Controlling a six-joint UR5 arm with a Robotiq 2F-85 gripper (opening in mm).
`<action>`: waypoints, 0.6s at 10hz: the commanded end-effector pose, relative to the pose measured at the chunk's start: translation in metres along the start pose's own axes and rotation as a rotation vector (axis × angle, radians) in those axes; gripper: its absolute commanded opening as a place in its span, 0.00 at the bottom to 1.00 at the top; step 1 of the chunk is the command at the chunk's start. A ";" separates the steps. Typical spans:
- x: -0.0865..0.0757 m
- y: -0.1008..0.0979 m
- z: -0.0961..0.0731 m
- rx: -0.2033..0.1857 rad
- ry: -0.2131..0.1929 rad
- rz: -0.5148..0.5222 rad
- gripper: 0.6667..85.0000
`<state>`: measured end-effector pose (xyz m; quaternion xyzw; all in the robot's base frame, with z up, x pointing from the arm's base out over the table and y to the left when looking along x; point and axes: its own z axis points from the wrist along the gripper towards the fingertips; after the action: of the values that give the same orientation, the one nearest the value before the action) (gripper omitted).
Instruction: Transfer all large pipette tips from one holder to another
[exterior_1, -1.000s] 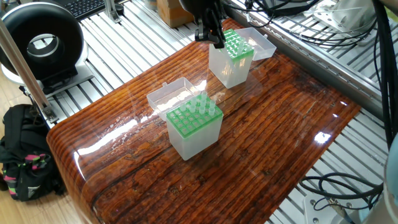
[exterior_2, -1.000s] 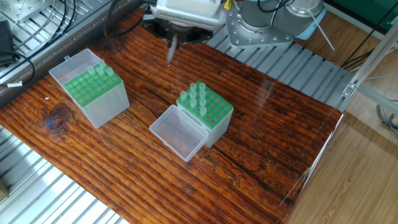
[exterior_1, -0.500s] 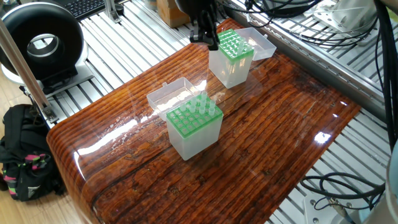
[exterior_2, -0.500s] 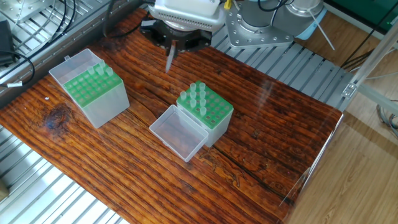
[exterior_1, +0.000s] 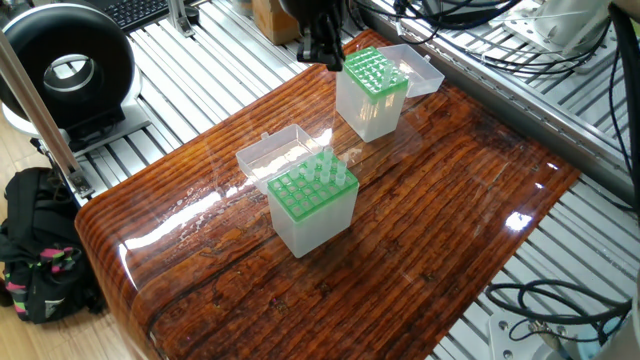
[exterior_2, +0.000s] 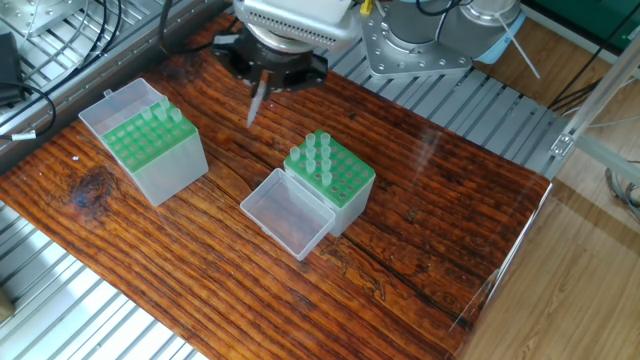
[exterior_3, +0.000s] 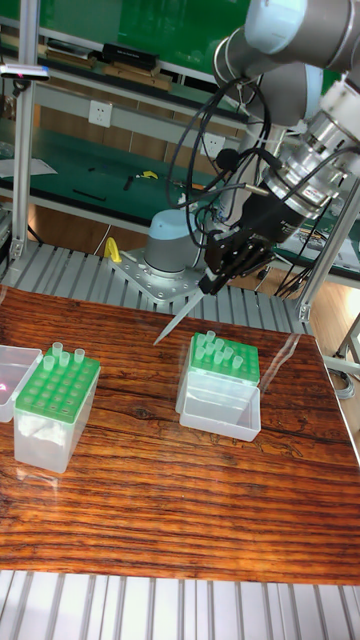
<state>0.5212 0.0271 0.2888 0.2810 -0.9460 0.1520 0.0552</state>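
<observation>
- one large pipette tip (exterior_3: 180, 320) hangs in the air, tilted, its point low and aimed off to the side, above the wooden table (exterior_2: 420, 210) between the two tip boxes.
- the gripper (exterior_3: 208, 283) is clamped on its wide upper end.
- the arm reaches down from above, wrist angled, cables looping beside it.
- more tips stand in the box with the open lid (exterior_2: 330, 172); others stand in the box by the table's edge (exterior_2: 150, 140).
</observation>
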 end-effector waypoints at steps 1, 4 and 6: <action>-0.018 -0.041 -0.001 -0.086 -0.097 -0.036 0.00; -0.033 -0.085 0.015 -0.091 -0.188 -0.031 0.00; -0.039 -0.091 0.030 -0.103 -0.258 -0.090 0.00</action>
<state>0.5834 -0.0188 0.2851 0.3107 -0.9463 0.0894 -0.0067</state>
